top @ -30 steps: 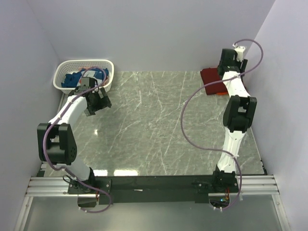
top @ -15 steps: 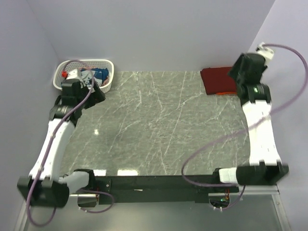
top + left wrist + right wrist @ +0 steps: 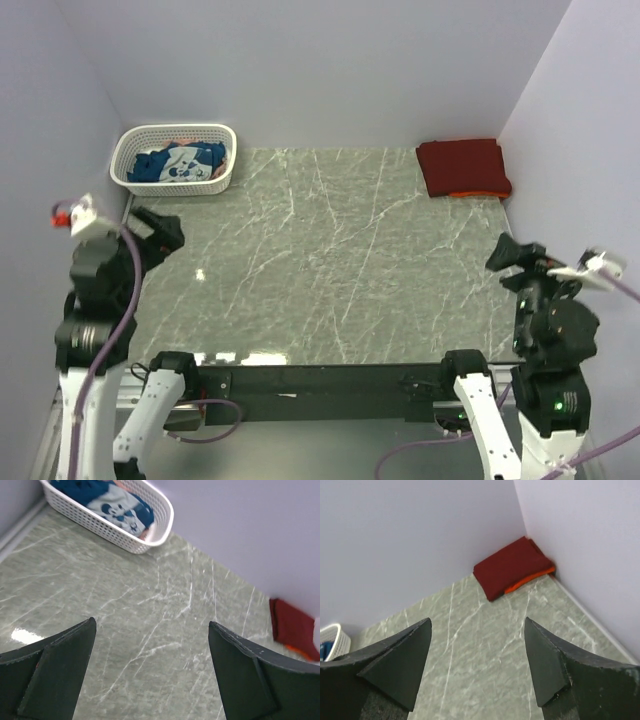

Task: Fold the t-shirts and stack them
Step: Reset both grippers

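Pale lavender walls close in a grey-green marbled table (image 3: 330, 260) veined with white.

Tucked into the far right corner, right against the walls, lies the maroon shirt (image 3: 512, 567). It is folded into a neat flat rectangle, plain and dark, with a smooth top. Beneath it sits the orange shirt (image 3: 530, 580), also folded. Only a thin bright strip shows along the near edge and at the corner by the right wall. The two make a small, squared-up stack, maroon on top.

Across the table, in the far left corner, stands a white lattice basket (image 3: 100, 527). The blue shirt (image 3: 117, 505) lies bundled inside it, unfolded and rumpled, with its white cartoon print facing up. A bit of lighter cloth shows at the basket's right end, though I can't make out what it is.

Both arms are raised at the near corners, well apart from the clothes. The left claw (image 3: 152, 624) hangs above the near left part of the table with its fingers spread wide, nothing between them. The right claw (image 3: 477, 621) is spread as well and empty, aimed toward the stack in the corner.
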